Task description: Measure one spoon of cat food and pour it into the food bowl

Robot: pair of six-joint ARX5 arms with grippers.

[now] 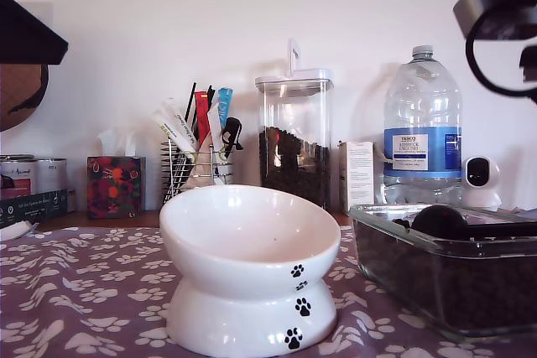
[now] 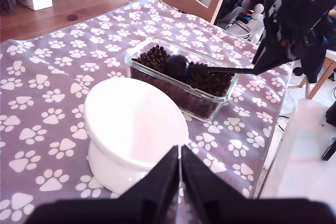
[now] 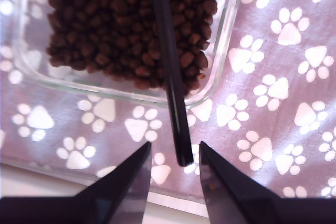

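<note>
Currently, across the exterior view from left: the food bowl (image 1: 250, 241) stands empty at centre; a lidded canister (image 1: 294, 140) behind holds kibble; the glass dish (image 1: 394, 222) on the right holds the cat food (image 2: 157, 56), with the spoon (image 2: 177, 65) resting dome-up on it.

My first gripper (image 2: 180, 174) is clenched and empty. My second gripper (image 3: 175, 163) is spread, bracketing the handle tip.

Risk: an end-only grasp may let the spoon pivot, spilling kibble.

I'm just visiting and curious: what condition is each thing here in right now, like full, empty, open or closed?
Food bowl: upright, empty.
Glass dish: holds cat food.
Spoon: resting in the dish, not gripped.
Canister: lid on, part full.
First gripper: shut.
Second gripper: open around the spoon handle's end.
</note>
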